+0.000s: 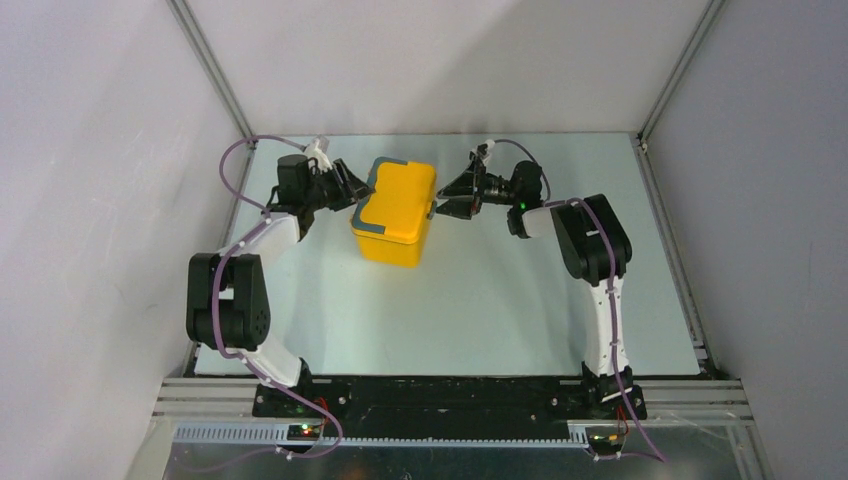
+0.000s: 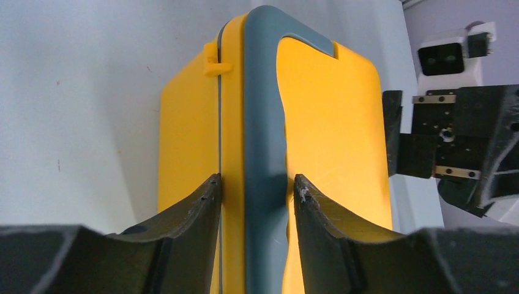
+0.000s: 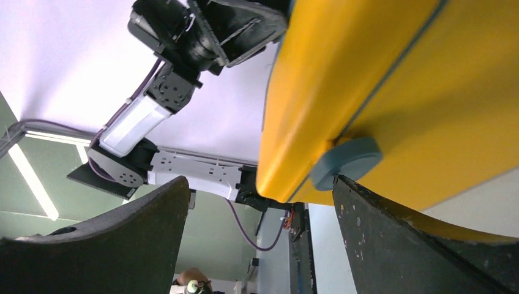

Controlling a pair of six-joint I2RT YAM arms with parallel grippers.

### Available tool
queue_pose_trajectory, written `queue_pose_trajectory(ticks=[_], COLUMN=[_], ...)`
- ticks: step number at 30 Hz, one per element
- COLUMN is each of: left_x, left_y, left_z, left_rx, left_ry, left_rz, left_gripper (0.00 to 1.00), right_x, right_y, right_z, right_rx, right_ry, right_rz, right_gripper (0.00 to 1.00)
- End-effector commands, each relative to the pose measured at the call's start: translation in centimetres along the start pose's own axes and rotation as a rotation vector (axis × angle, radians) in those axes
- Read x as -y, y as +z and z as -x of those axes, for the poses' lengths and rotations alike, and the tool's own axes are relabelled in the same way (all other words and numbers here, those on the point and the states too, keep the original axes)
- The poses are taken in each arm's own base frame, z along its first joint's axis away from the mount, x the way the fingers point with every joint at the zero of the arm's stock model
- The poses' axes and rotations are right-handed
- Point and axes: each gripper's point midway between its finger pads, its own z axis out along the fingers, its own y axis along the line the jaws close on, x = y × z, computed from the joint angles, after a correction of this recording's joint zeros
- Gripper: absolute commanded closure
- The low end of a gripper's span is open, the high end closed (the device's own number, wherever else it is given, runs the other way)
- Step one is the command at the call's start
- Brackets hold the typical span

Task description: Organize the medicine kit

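Note:
The medicine kit (image 1: 398,205) is a yellow box standing in the middle of the table, its lid down. A blue-grey handle (image 2: 263,110) lies along the lid's left edge. My left gripper (image 1: 357,190) is at the kit's left top edge. In the left wrist view its jaws (image 2: 254,184) close on the handle and the lid rim. My right gripper (image 1: 437,205) is at the kit's right side, jaws wide apart. In the right wrist view (image 3: 260,184) one fingertip (image 3: 349,187) sits just under a round blue-grey knob (image 3: 346,162) on the kit's side (image 3: 379,73).
White enclosure walls stand close on the left, back and right of the pale table (image 1: 480,310). A black rail (image 1: 450,395) with both arm bases runs along the near edge. The left arm (image 3: 183,37) shows beyond the kit in the right wrist view.

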Motion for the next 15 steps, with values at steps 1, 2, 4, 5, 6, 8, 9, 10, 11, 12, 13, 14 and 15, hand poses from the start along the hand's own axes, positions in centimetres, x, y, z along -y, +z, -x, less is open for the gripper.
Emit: queue_pose_trajectory(ticks=[1,2,4,5,6,8,9,10,11,12,13,14,15], left_x=[-0.6,-0.6,-0.5,-0.5,-0.5,-0.5,-0.4,-0.4,-0.3,-0.3,-0.2,-0.2,-0.2], left_y=[0.9,0.9,1.0,1.0,1.0,1.0,1.0,1.1,1.1,1.1,1.1,1.1,1.1], left_z=[-2.3,-2.4,-2.7,-2.8,-2.8,-2.8,-2.7,-2.7,-2.7,-2.7,-2.7,-2.8,-2.8], left_rx=[-0.075,-0.076,-0.084,-0.086,-0.087,-0.087,-0.087,-0.087,-0.087,-0.087,-0.088,-0.089,-0.091], left_ry=[-0.016,-0.015,-0.014,-0.014,-0.015,-0.016,-0.015,-0.017,-0.017,-0.019,-0.020,-0.021,-0.020], left_rz=[0.027,0.026,0.023,0.022,0.021,0.020,0.019,0.018,0.016,0.015,0.014,0.013,0.012], left_gripper=[0.52,0.52,0.52,0.52,0.52,0.52,0.52,0.52,0.52,0.52,0.52,0.53,0.53], right_x=[-4.0,-3.9,-3.9,-3.7,-3.7,-3.1,-2.6,-2.3,-1.9,-1.6,-1.3,-1.2,-1.1], right_y=[0.2,0.3,0.6,0.8,0.9,1.2,1.2,1.1,1.0,0.9,0.6,0.4,0.0], right_z=[-0.6,-0.6,-0.8,-0.9,-0.9,-1.2,-1.2,-1.3,-1.3,-1.3,-1.2,-1.2,-1.1], right_rx=[-0.034,-0.032,-0.033,-0.038,-0.041,-0.049,-0.052,-0.055,-0.056,-0.056,-0.054,-0.053,-0.051], right_ry=[-0.125,-0.122,-0.121,-0.121,-0.119,-0.103,-0.092,-0.098,-0.078,-0.089,-0.074,-0.087,-0.087], right_rz=[0.033,0.030,0.030,0.030,0.029,0.017,0.004,-0.003,-0.018,-0.025,-0.039,-0.043,-0.047], right_gripper=[0.10,0.10,0.10,0.10,0.10,0.11,0.11,0.12,0.12,0.13,0.13,0.13,0.14])
